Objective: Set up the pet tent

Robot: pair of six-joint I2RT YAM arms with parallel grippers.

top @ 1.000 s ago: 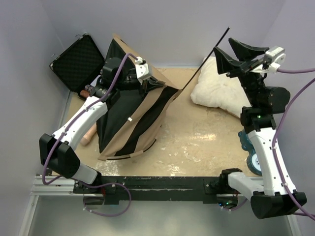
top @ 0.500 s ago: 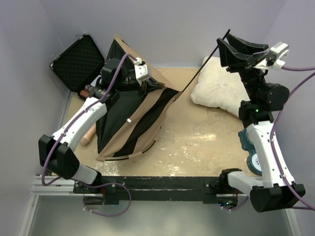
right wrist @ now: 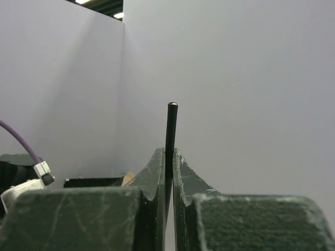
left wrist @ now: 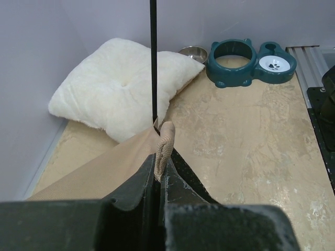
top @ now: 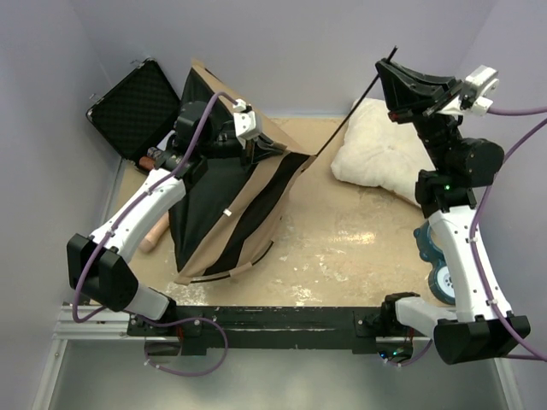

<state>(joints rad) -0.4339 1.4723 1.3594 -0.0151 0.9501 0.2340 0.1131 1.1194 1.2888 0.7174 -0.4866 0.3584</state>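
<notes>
Pet tent [top: 226,205] sits slumped around 10 o'clock on the tabletop [top: 359,248] — smooth tan fabric, black underside, wedge-shaped. Left fingers [left wrist: 137,183] pinch its woven tan loop [left wrist: 163,144]; right fingers [right wrist: 156,172] are clamped on the thin black pole [top: 346,115] tip — up at 1 o'clock.

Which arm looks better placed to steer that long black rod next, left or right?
Probably right. The right gripper is shut on the free tip of the rod, so it can swing it. The left gripper is pinching the tent where the rod enters, steadying it.
</notes>
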